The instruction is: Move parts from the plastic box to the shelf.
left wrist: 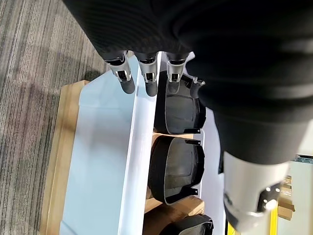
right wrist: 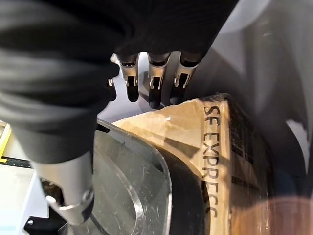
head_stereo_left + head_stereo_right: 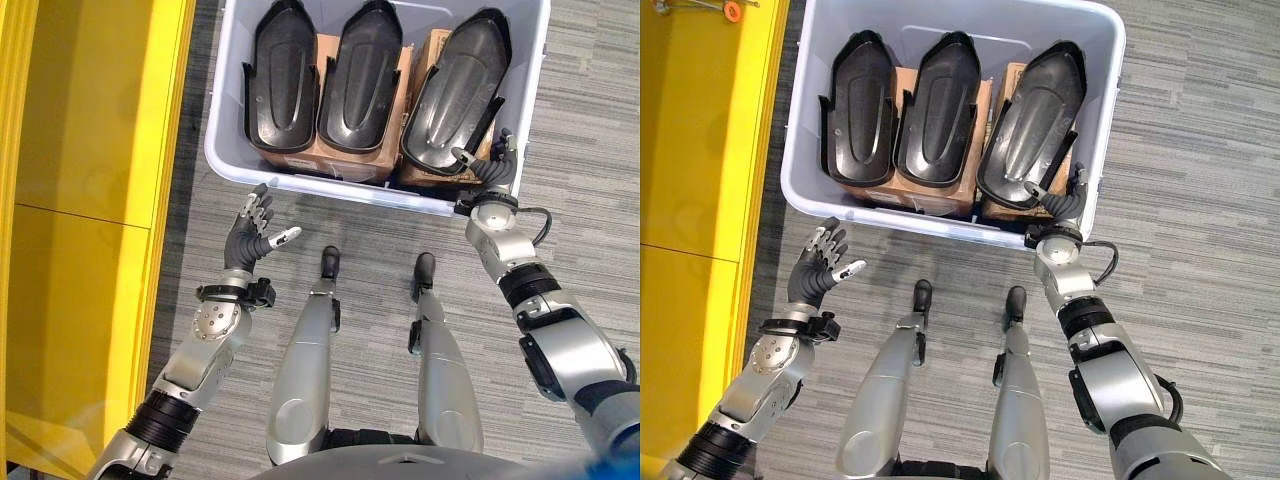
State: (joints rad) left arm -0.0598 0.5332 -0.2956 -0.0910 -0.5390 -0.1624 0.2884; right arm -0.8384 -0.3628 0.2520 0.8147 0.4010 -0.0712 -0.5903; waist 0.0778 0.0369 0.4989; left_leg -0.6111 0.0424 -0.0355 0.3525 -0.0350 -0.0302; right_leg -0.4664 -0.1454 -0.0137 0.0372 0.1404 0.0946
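A pale plastic box stands on a tan base ahead of me. Inside it three black moulded parts lie side by side: left, middle and right. They rest on cardboard cartons. My right hand reaches over the box's near right corner. Its straight fingers touch a carton, and its thumb lies over the right part's near end. My left hand hovers open outside the box, just short of its near left corner.
The yellow shelf runs along my left side, close to the box. Grey striped carpet lies to the right of the box and between it and me.
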